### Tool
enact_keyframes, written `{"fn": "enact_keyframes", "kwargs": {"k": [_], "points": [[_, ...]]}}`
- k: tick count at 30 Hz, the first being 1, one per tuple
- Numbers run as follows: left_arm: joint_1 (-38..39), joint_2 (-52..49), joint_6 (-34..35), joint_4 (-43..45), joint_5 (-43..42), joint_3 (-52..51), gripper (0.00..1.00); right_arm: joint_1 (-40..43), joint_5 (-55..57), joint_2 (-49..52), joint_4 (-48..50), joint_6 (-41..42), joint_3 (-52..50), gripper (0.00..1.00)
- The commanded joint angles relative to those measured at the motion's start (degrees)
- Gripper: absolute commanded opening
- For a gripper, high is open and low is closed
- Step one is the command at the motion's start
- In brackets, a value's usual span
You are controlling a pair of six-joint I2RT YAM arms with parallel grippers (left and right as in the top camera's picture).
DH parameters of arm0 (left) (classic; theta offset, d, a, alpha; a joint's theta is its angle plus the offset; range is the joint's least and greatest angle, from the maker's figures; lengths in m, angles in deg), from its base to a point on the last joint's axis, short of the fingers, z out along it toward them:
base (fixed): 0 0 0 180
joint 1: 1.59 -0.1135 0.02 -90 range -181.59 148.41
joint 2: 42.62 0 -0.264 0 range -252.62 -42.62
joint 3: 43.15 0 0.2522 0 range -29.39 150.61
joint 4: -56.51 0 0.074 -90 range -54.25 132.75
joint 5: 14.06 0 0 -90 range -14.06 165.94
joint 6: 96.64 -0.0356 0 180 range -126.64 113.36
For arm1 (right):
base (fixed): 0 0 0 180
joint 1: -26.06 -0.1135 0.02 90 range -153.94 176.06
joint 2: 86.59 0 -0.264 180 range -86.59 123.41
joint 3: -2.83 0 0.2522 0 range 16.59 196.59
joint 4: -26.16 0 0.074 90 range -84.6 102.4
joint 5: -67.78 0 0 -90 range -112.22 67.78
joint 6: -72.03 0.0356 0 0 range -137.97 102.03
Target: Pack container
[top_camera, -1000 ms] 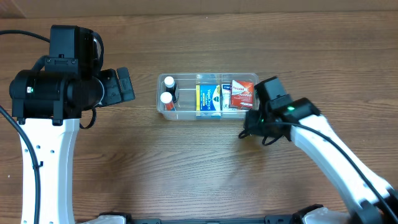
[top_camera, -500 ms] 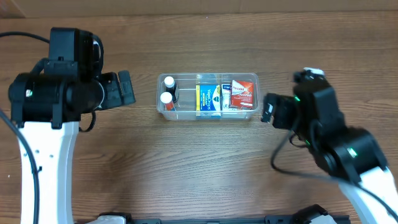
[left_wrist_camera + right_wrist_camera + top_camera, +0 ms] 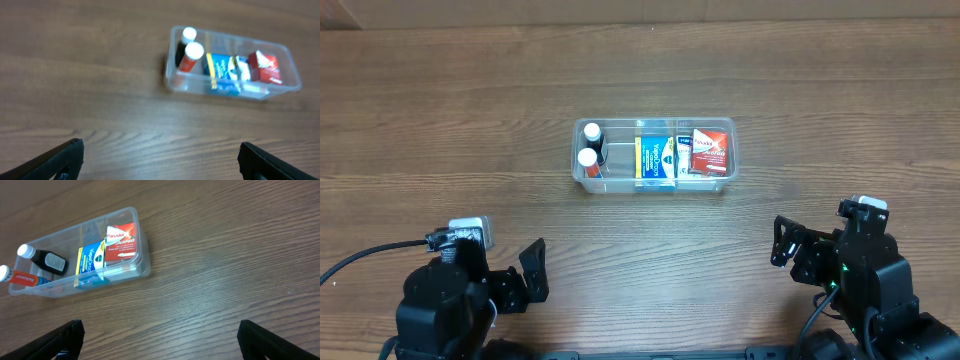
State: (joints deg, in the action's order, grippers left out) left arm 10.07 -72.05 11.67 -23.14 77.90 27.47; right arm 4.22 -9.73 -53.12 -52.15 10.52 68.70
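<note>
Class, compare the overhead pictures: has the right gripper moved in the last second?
Yes. The right gripper has drawn back from the right end of the container toward the bottom of the view; the container lies where it was.

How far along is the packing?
It looks done: the container holds two bottles, a blue box and a red box. Nothing is in hand: the left claw and right claw are open and empty, apart from it. I see nothing left to pack.
</note>
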Motion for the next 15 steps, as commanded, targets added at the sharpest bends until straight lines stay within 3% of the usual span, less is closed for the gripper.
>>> {"fn": "enact_keyframes", "kwargs": {"k": [1, 15], "points": [[0.26, 0.98, 1.62, -1.86, 0.33, -2.08, 1.0, -0.33, 0.96, -0.37, 0.26, 0.48, -0.11, 1.0], [0.26, 0.98, 1.62, -4.22, 0.33, -2.08, 1.0, 1.22, 2.29, -1.64, 0.92, -0.87, -0.39, 1.0]]}}
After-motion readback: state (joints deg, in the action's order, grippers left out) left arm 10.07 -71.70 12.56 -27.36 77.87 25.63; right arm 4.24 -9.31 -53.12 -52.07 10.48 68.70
